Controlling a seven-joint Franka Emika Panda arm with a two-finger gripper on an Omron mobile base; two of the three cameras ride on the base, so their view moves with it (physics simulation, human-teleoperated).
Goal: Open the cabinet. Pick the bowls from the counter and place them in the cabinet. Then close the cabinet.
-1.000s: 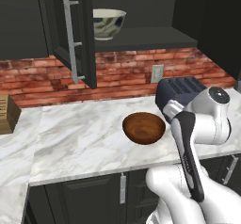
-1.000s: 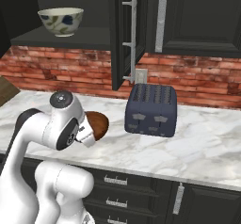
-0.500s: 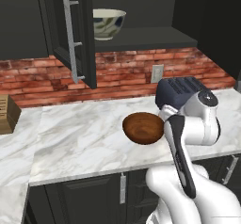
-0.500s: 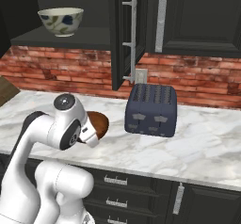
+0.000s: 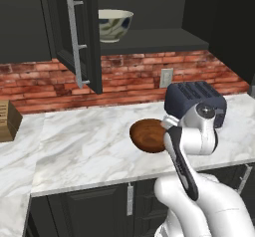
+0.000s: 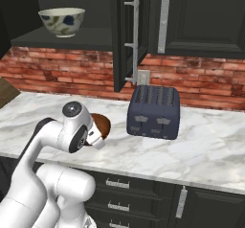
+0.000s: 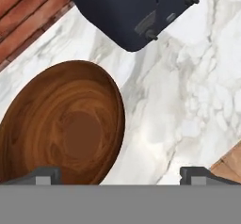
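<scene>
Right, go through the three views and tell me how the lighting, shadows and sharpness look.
Left base view: flat, even light; the open cabinet interior is very dark around the white bowl. Right base view: sharp all over, with no visible shadow beside the toaster on the counter. Hand view: the wooden bowl is crisp, with no glare or blur.

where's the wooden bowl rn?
The wooden bowl sits on the marble counter, just left of the dark toaster in the left base view, below the open gripper.
</scene>
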